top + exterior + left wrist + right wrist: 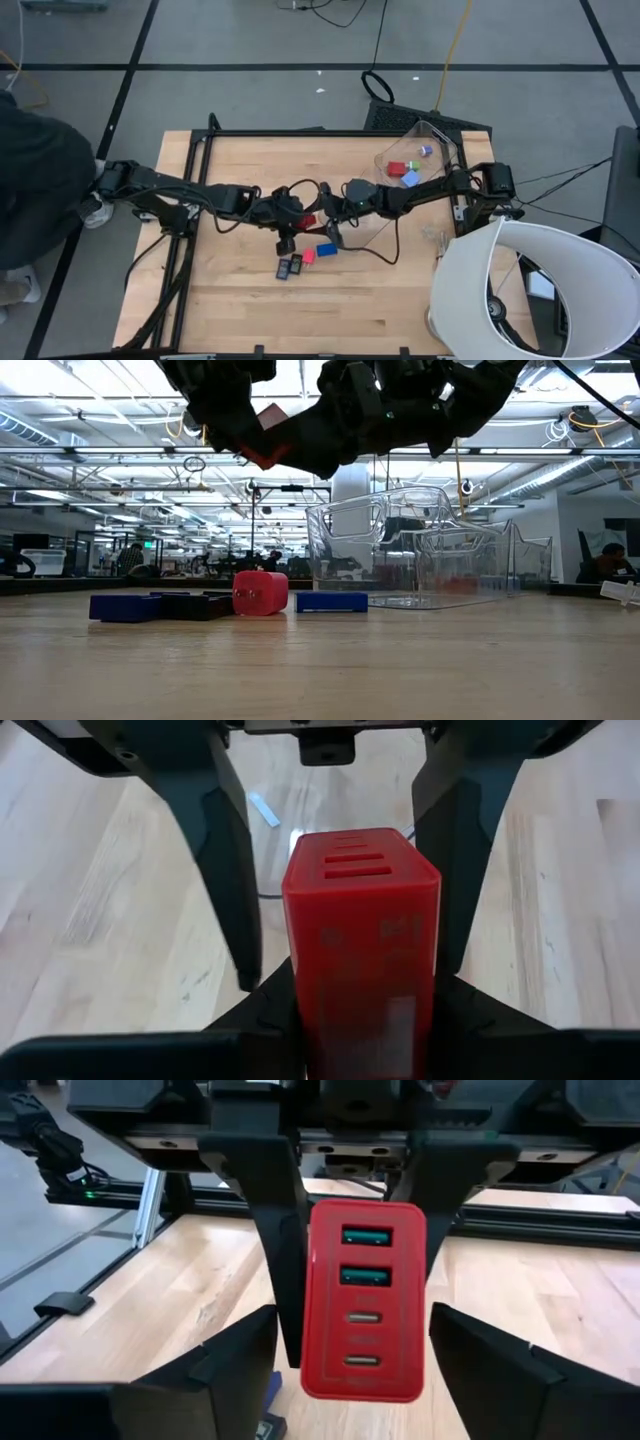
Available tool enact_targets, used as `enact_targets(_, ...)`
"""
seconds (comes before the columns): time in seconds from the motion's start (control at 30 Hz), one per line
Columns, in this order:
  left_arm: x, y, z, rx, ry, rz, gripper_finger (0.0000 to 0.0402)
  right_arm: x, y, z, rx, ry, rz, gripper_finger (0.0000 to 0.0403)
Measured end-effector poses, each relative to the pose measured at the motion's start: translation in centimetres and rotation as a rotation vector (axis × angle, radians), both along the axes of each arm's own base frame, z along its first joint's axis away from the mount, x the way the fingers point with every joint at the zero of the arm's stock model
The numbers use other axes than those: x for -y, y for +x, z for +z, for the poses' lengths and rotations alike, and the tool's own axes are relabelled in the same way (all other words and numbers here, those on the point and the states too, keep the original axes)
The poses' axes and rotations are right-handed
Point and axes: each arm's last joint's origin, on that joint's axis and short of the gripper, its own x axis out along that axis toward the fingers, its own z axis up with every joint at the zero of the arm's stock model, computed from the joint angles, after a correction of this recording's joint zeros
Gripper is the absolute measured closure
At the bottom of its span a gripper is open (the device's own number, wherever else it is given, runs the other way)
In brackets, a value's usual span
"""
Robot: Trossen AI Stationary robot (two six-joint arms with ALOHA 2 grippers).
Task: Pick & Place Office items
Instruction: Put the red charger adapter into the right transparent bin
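While my left gripper (362,1020) pinches the red charger (362,950) mid-air near table centre, my right gripper (355,1370) sits just at its 3 o'clock with fingers spread on either side of the same block. The right wrist view shows its port face, 4 slots, between my open right fingers (215,1380), not yet touched as far as I can tell. Reads like a hand-over in progress, though that is my judgement.

Progress count, high view:
- Bin (440,135) at 1 o'clock of the table. Inside: 1 red piece (397,169), 1 light-blue piece (410,179), 1 small green-and-pale piece (425,151), 1 purple-blue and white piece. So 4 appear done.
- On the wood at 6 o'clock of the grippers: 1 pink-red block (308,256), 1 blue block (326,249), 2 dark flat pieces (290,267) lying side by side.
- The low view confirms these 4 rest on the table, apart from the bin, red cube (260,592) between dark slabs and a blue slab (331,601).

Tally: 4 binned, 1 in the air, 4 left on the table. Less than half done, I judge. Remaining run to the bin goes toward 2 o'clock, on my right arm's side.
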Motion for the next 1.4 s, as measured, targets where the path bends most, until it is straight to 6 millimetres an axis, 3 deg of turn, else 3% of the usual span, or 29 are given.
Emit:
enact_targets(0.63,0.1,0.0,0.0,0.0,-0.021,0.02,0.027,-0.2,-0.1,0.1,-0.007,0.047,0.064,0.0288)
enact_targets(0.87,-0.2,-0.5,0.8,0.025,-0.016,0.018,0.0237,0.4,-0.1,0.3,-0.007,0.069,0.051,0.0289)
enact_targets(1.13,-0.4,-3.1,4.0,0.117,-0.009,0.015,0.02,0.9,-0.6,0.6,-0.044,0.064,0.042,0.0289)
enact_targets(1.27,-0.3,-4.7,5.7,0.193,0.04,0.009,0.0194,1.3,-1.7,1.9,-0.067,0.046,0.024,0.0289)
enact_targets(1.4,-0.5,-6.4,5.8,0.246,0.087,0.046,0.0194,1.8,-3.9,3.0,-0.071,0.013,0.009,0.0289)
